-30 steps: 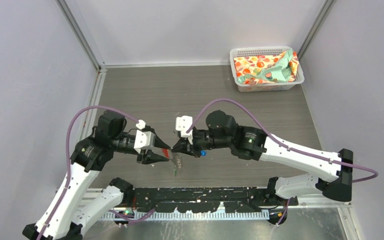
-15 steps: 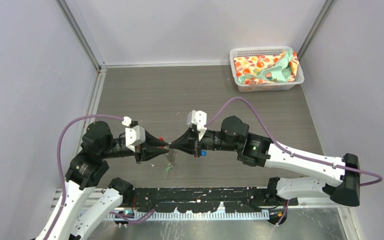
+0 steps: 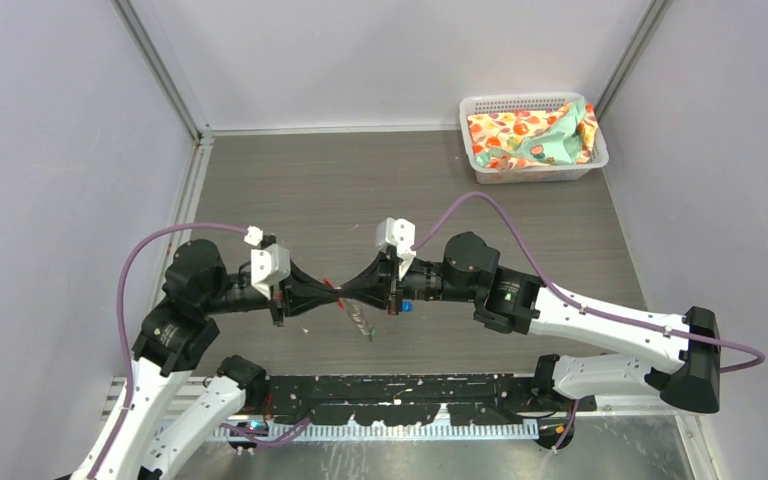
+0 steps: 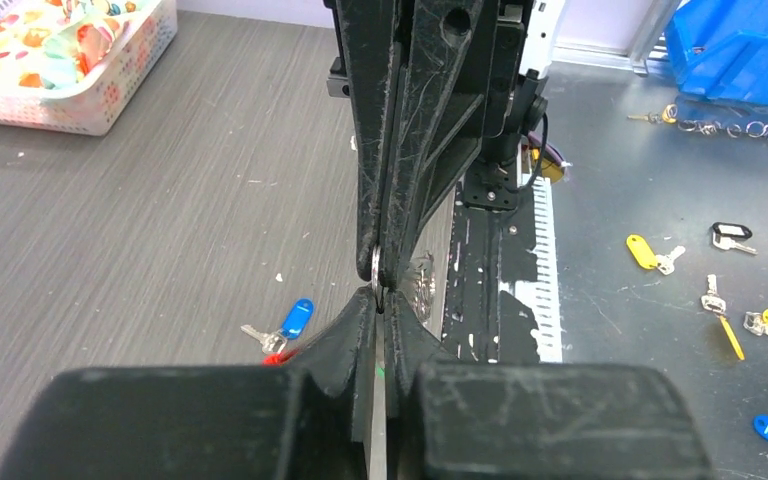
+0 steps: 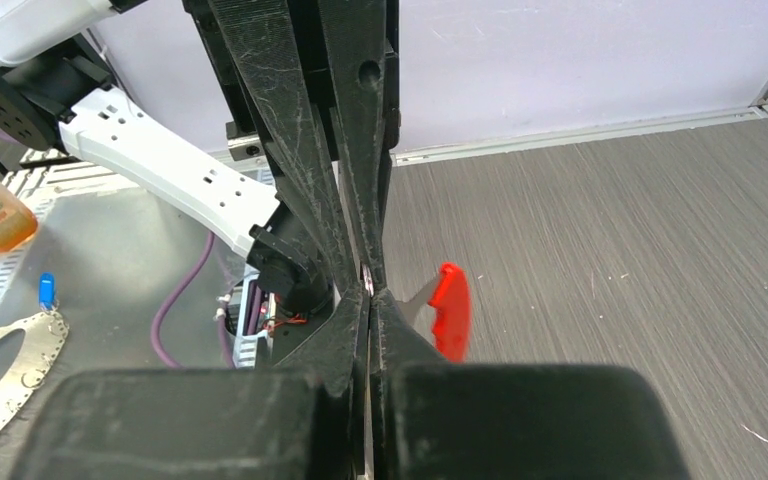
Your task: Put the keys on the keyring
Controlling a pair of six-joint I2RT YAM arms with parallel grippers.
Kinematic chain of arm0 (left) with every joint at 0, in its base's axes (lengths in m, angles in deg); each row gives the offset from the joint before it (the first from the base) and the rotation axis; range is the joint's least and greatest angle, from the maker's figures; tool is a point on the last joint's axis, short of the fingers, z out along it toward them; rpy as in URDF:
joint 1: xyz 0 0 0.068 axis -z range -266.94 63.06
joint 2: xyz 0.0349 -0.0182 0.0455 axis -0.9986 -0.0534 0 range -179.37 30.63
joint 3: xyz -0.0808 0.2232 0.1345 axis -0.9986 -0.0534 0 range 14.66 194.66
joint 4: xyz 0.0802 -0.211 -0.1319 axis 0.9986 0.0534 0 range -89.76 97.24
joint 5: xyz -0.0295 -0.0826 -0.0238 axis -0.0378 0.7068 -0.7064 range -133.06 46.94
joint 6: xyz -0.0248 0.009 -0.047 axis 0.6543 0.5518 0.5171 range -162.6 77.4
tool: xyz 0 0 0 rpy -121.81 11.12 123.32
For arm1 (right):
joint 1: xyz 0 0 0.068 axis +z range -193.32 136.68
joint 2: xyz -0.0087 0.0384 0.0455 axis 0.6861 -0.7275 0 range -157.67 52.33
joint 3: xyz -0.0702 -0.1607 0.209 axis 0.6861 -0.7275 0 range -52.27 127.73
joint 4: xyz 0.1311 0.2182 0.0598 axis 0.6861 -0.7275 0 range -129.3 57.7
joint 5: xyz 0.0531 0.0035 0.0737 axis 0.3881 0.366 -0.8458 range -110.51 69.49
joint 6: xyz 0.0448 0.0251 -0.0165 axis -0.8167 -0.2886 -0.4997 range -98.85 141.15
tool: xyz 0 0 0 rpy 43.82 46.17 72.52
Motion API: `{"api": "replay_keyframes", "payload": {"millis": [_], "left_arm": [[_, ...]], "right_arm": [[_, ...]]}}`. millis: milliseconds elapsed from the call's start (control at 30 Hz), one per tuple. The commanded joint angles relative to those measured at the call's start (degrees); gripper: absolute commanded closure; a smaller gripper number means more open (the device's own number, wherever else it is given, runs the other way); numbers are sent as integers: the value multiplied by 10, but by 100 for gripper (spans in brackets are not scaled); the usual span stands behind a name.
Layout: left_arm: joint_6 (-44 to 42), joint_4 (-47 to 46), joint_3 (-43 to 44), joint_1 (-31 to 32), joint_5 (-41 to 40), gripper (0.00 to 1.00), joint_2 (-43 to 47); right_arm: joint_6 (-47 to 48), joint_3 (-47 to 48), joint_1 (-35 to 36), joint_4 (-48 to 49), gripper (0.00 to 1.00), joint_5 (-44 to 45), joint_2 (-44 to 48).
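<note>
Change: your left hand [image 4: 380,312] has narrowed from spread to pinching | Now: it meets your right hand [image 5: 370,300] tip to tip, each pinching the keyring [image 5: 450,312].

The keyring [image 4: 376,268] is mostly hidden inside the right pincer [image 4: 384,285].

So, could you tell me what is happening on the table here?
Two robot arms meet tip to tip above the table. The left gripper and the right gripper both look pinched shut on the keyring, whose red tag sticks out beside them. A key with a green head seems to dangle from it. The blue key lies on the table, not yet on the ring.
</note>
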Motion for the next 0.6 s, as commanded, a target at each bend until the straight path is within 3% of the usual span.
{"api": "replay_keyframes", "payload": {"millis": [0, 67, 100, 167, 233, 367, 567], "left_arm": [[14, -28, 13, 4, 15, 99, -7], [15, -24, 18, 4, 11, 100, -11], [12, -18, 20, 4, 12, 100, -14], [1, -8, 21, 4, 13, 100, -16], [-23, 4, 22, 4, 22, 100, -14], [-122, 48, 25, 4, 36, 100, -10], [-306, 141, 27, 4, 48, 100, 7]], "right_arm": [[-8, 15, 2, 47, 99, -9, -1], [-7, 18, 2, 31, 99, -10, 0], [-6, 19, 2, 16, 95, -9, 2], [-5, 23, 2, -7, 78, -1, 10], [-2, 28, 2, -36, 71, 5, 21], [9, 58, -6, -140, 52, 21, 48], [-33, 81, -62, -238, 33, 26, 85]]}}
